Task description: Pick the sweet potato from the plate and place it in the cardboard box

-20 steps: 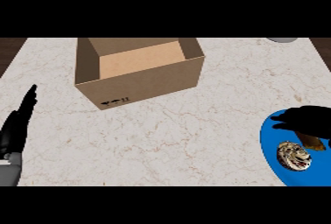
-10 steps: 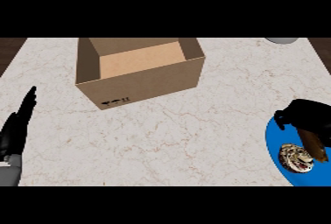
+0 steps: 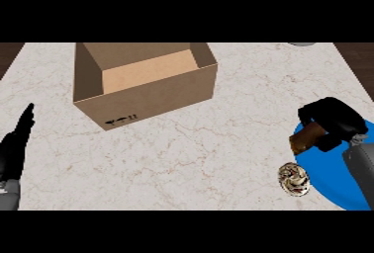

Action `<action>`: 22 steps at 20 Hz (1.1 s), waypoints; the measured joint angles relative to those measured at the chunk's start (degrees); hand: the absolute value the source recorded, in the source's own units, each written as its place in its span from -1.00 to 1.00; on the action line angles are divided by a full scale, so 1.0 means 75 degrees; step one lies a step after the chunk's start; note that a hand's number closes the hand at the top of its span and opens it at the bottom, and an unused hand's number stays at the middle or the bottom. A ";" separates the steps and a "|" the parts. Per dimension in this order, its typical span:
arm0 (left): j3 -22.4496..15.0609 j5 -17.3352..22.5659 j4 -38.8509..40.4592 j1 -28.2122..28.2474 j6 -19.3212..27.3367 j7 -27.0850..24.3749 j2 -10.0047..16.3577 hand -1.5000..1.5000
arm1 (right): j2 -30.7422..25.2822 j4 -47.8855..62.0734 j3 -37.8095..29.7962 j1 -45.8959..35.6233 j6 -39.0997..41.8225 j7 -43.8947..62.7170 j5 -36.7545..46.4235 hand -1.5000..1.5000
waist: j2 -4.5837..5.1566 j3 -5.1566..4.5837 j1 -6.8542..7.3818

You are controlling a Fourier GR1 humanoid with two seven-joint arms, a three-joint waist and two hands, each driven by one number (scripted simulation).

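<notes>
A brown sweet potato (image 3: 306,138) shows at the right, with my right hand (image 3: 335,120) curled round it above the left rim of the blue plate (image 3: 321,173). Most of the potato is hidden under the fingers. An open cardboard box (image 3: 146,81) stands at the upper left of the marble counter, its inside bare. My left hand (image 3: 15,150) rests open at the left edge, fingers pointing up.
A small round patterned object (image 3: 294,179) lies on the counter just off the plate's left edge, just below the right hand. A grey object (image 3: 301,44) peeks in at the top right edge. Bare marble counter (image 3: 219,143) lies between box and plate.
My right hand has closed round the sweet potato and moved it up and left toward the plate's rim. The left hand has not moved.
</notes>
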 measured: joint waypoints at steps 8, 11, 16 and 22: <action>0.0047 0.0007 -0.0026 0.0104 -0.0008 0.0034 0.0032 0.00 | 0.2160 -0.1641 -0.0707 -0.0363 -0.0888 0.4129 0.0220 1.00 | -0.0087 -0.0024 -0.0057; 0.0021 0.0019 -0.0074 0.0050 -0.0066 -0.0009 0.0034 0.00 | 0.2984 -0.2586 -0.0216 -0.0694 -0.0922 0.5484 0.0858 1.00 | -0.0038 -0.0023 0.0086; -0.0091 -0.0076 0.0110 -0.0203 -0.0078 -0.0140 -0.0082 0.00 | 0.3678 -0.3627 0.1009 -0.1655 -0.0255 0.7725 0.1189 1.00 | 0.0093 -0.0006 0.0349; -0.0230 -0.0168 0.0029 -0.0431 -0.0161 -0.0080 -0.0190 0.00 | 0.3904 -0.2751 0.1687 -0.3455 -0.0776 0.9558 0.0219 1.00 | 0.0203 0.0008 0.0640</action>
